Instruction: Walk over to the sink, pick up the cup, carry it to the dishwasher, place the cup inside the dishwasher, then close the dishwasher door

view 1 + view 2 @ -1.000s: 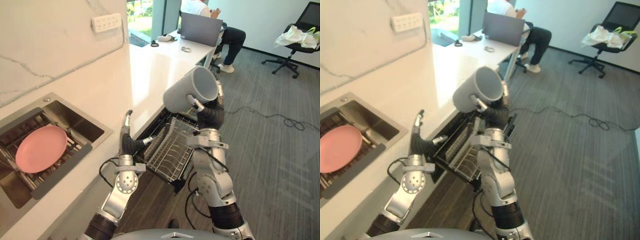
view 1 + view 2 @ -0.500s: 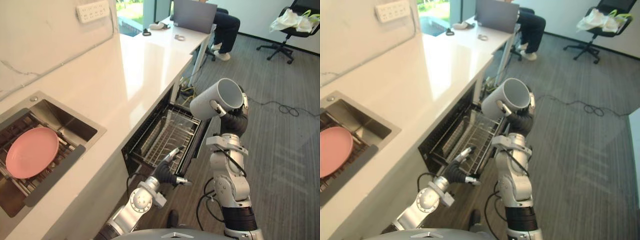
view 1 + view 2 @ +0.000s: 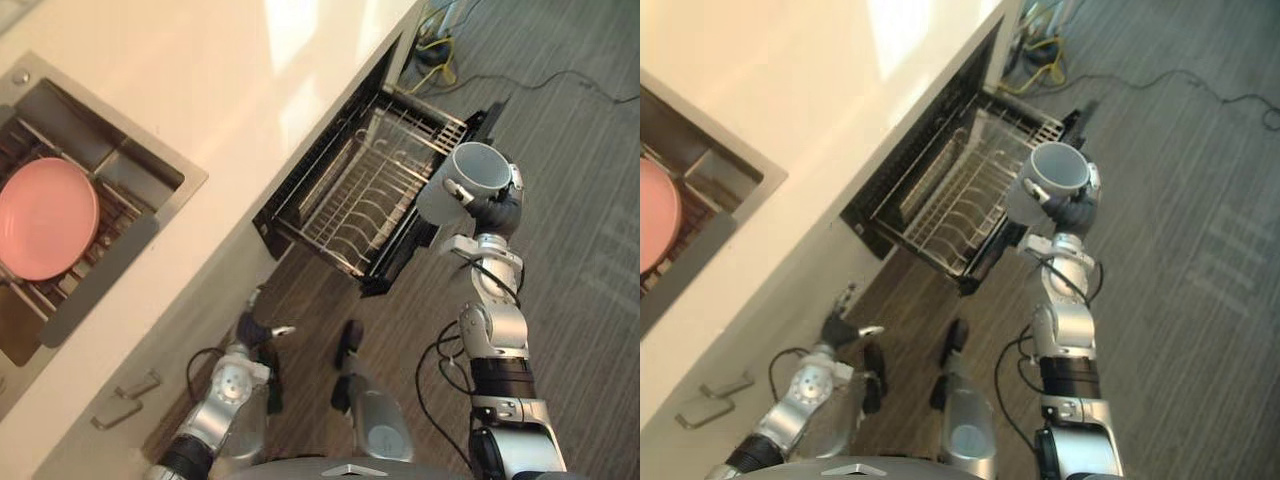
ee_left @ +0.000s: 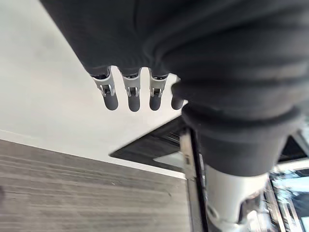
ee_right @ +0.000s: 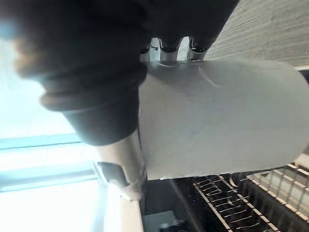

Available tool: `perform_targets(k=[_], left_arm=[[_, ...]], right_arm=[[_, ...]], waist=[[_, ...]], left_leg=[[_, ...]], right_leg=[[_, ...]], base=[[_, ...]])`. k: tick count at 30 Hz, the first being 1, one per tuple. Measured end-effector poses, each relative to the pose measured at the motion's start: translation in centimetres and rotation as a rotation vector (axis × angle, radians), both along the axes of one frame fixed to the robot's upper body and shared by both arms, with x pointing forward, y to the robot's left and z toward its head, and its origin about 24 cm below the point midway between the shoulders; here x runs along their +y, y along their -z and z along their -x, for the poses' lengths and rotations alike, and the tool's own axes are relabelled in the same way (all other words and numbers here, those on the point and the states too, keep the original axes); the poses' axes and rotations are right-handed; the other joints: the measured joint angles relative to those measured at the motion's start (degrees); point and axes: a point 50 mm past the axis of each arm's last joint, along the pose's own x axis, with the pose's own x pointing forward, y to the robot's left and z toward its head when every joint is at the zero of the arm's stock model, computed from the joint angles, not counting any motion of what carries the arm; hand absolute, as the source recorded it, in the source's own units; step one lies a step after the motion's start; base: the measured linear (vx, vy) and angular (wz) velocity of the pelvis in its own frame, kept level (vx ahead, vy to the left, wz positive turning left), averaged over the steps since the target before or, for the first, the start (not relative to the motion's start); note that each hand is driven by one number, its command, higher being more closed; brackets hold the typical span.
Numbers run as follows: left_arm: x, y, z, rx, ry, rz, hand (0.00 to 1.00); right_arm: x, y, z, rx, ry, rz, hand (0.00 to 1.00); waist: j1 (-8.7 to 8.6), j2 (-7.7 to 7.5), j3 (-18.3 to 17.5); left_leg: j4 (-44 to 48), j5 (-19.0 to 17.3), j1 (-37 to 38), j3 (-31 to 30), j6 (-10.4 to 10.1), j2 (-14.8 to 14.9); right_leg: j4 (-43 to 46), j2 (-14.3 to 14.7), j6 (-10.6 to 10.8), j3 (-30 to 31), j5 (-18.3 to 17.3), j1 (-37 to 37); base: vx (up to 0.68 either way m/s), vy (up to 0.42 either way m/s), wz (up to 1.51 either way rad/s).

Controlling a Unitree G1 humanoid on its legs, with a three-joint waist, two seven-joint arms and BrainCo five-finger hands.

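Grey cup (image 3: 462, 185) (mouth up) in right hand (image 3: 499, 207), fingers curled round it, near pulled-out dishwasher rack (image 3: 365, 200). Left hand (image 3: 251, 326) low by bench (image 3: 230, 110) front, fingers straight, empty.

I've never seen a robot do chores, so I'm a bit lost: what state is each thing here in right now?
Cup: held in the air by the right hand, mouth upward.
Right hand: shut on the cup.
Left hand: open, hanging low, holding nothing.
Dishwasher: open.
Rack: pulled out, looks empty.
Pink plate: lying in the sink.
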Motion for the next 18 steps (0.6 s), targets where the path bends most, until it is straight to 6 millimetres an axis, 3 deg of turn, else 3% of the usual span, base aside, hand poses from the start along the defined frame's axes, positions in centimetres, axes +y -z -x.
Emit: perform_targets(k=[5,13,18], left_arm=[[1.9,0.7,0.7,0.005,-0.112,-0.058,0.0],[5.2,3.0,3.1,0.121,-0.276,-0.118,0.0],[5.5,3.8,4.0,0.17,-0.28,-0.137,0.0]], right_arm=[[-1.0,-1.4,-2.7,0.084,-0.042,0.119,1.0],[0.3,-1.9,-6.3,0.243,-0.192,0.341,1.0],[0.7,-1.5,-7.6,0.361,-0.263,0.443,1.0]], waist=[[2.01,0.78,1.62],[5.42,2.84,2.97],[6.47,3.4,3.73]], left_leg=[[0.77,-0.04,-1.38,-1.2,0.16,-0.44],[-0.38,1.36,-1.42,-3.82,0.7,-1.5],[-1.36,2.75,-2.23,-5.48,0.58,-1.84]], right_leg=[[0.01,-0.42,-0.13,-0.71,0.54,-0.52],[-0.01,-1.38,0.29,-3.19,0.56,0.57],[-0.37,-1.69,-0.11,-5.49,-0.75,0.45]], base=[[0.03,0.08,0.14],[0.0,0.069,0.19],[-0.05,0.028,0.2]])
